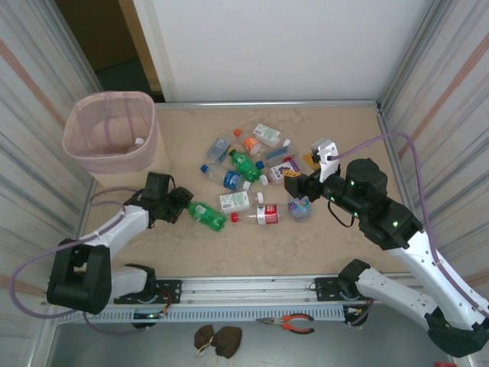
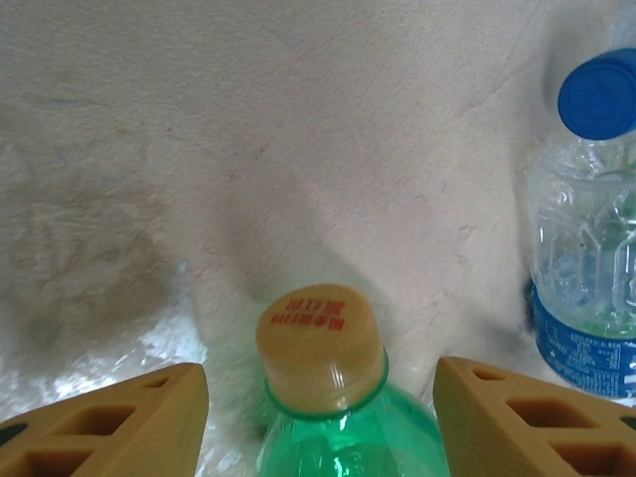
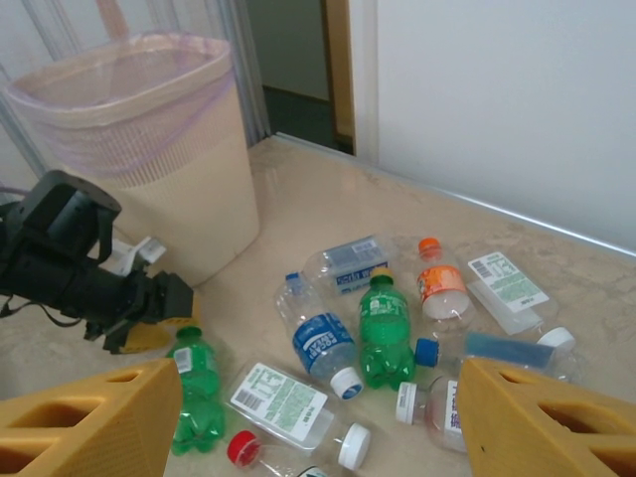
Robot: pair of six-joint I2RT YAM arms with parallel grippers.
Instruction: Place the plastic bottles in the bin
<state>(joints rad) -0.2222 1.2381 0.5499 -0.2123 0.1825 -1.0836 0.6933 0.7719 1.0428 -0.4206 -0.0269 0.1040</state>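
Right of the bin, past bare table, the left gripper straddles a half-cropped green bottle, unclenched; farther right, right gripper gapes empty.

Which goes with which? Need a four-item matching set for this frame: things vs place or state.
Things:
1. bin
2. green bottle with tan cap
3. right fingers
4. pliers

Places or states:
A. off the table, at its near side
B. apart and empty, above the bottle pile
C. lying between the left fingers
D. standing at the table's far left corner

Pairs: 1-D, 2-C, 3-B, 4-A
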